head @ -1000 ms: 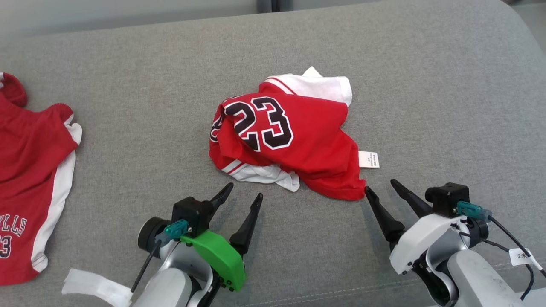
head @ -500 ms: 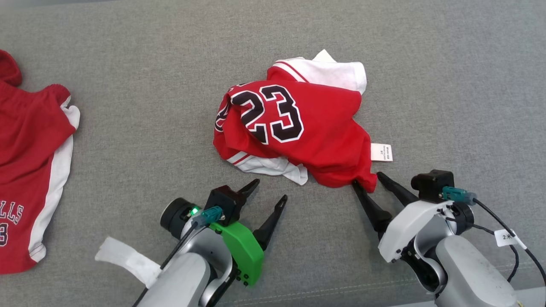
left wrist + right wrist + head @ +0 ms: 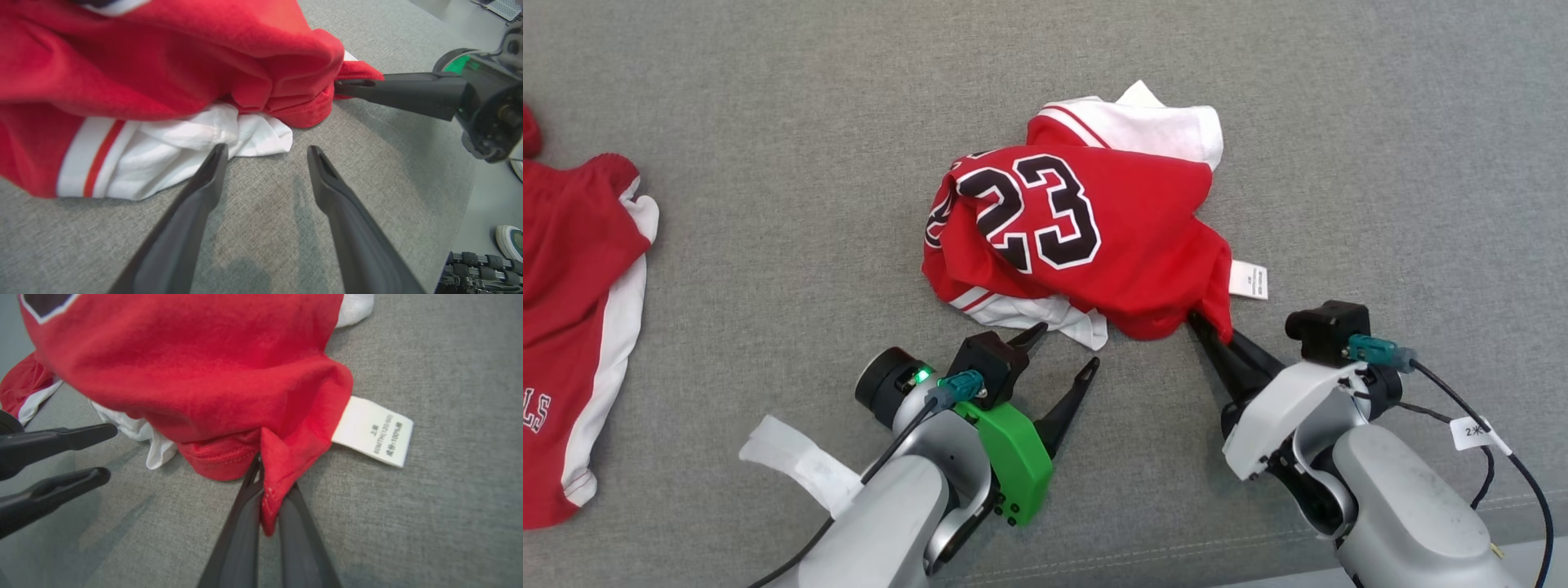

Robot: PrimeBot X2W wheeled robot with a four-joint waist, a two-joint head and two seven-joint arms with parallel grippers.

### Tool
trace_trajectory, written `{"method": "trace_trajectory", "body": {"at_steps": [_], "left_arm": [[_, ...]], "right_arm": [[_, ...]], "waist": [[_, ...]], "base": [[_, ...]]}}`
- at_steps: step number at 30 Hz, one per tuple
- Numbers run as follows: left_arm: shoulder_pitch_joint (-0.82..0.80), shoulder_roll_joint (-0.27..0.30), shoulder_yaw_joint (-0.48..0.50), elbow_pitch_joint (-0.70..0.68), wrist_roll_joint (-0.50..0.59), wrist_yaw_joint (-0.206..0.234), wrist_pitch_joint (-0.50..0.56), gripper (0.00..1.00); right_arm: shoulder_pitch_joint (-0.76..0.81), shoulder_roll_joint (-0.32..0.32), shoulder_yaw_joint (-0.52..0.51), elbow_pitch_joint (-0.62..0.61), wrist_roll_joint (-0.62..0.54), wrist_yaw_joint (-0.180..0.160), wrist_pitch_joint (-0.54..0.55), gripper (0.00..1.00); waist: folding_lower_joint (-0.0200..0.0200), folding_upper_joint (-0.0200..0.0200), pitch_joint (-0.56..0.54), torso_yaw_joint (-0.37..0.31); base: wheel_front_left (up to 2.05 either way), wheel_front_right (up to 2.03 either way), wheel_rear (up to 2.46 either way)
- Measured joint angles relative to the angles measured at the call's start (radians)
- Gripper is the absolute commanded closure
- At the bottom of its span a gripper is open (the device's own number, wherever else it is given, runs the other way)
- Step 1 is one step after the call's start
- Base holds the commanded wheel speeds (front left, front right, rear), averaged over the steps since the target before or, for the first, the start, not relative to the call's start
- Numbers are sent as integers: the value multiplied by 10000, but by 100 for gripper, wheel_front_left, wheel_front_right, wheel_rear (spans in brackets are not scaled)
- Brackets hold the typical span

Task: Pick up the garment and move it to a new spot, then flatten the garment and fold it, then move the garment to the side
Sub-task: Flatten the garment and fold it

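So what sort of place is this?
Probably an indoor test room: a grey upholstered cushion serves as worktop, a crumpled 23 jersey and a second red garment lie on it, and what looks like a shoe rests on smooth floor beside it.

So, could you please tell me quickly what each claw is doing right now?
Left claw: open, holding nothing.
Right claw: closed on the red jersey.

Bare cushion [image 3: 784, 204] between jersey [image 3: 1111, 269] and second garment [image 3: 572, 269]; latter's extent unclear, cropped at left.
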Motion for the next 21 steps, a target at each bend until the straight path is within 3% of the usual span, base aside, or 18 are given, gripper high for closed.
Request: {"method": "trace_trajectory", "body": {"at_steps": [9,21], "left_arm": [[-129,-27,-261,382,-8,-29,-13,0],[-802,-35,-274,890,15,117,-84,0]], "right_arm": [[-361,-157,-686,-119,514,-2,-974,100],[-644,-224,-1014,-117,713,-2,-1402,100]], "waist": [[0,0,-99,-280],[0,0,43,-624]], "base": [[0,0,0],[0,0,0]]}}
